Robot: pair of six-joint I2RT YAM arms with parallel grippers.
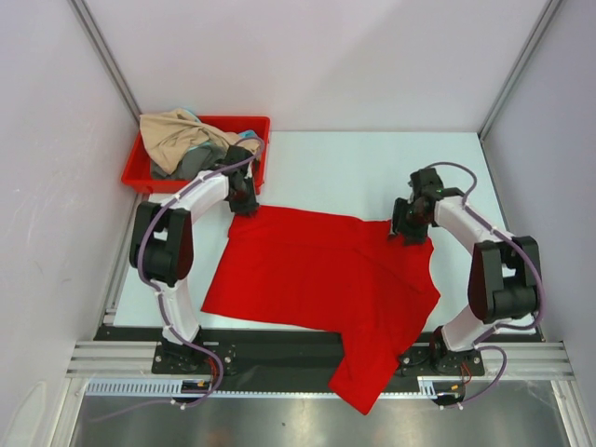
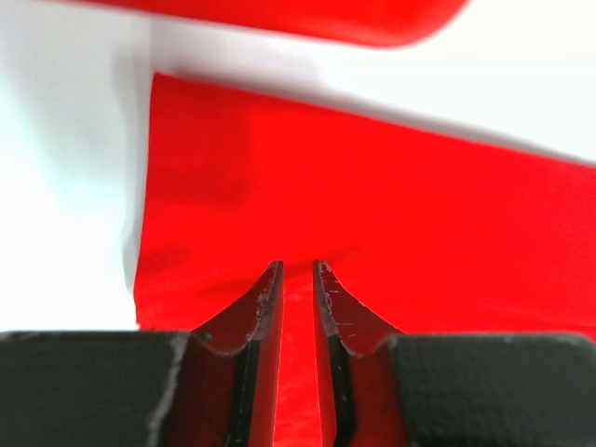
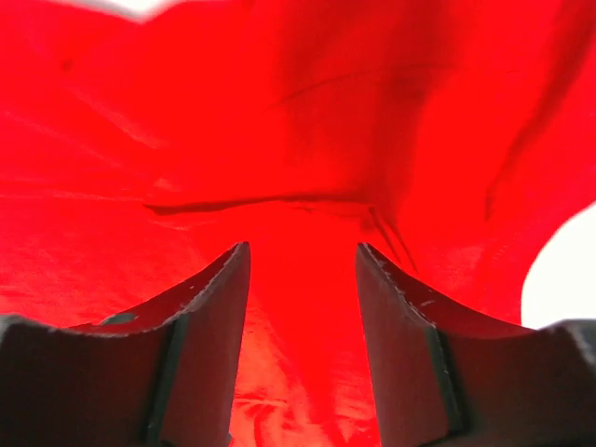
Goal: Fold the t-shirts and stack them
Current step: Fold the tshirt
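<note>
The red t-shirt (image 1: 317, 270) lies spread on the white table, and its lower right part hangs over the front edge. My left gripper (image 1: 244, 203) sits at the shirt's far left corner. In the left wrist view its jaws (image 2: 296, 265) stand nearly together over flat red cloth (image 2: 391, 214). My right gripper (image 1: 405, 231) sits at the shirt's far right edge. In the right wrist view its jaws (image 3: 303, 247) stand apart over a ridge of red cloth (image 3: 279, 121). The beige-tan shirt (image 1: 177, 135) and grey shirt (image 1: 196, 163) lie heaped in the tray.
A red plastic tray (image 1: 135, 172) stands at the back left, just behind my left gripper; its rim shows in the left wrist view (image 2: 326, 19). White walls enclose the table on three sides. A black rail (image 1: 279, 345) runs along the front edge.
</note>
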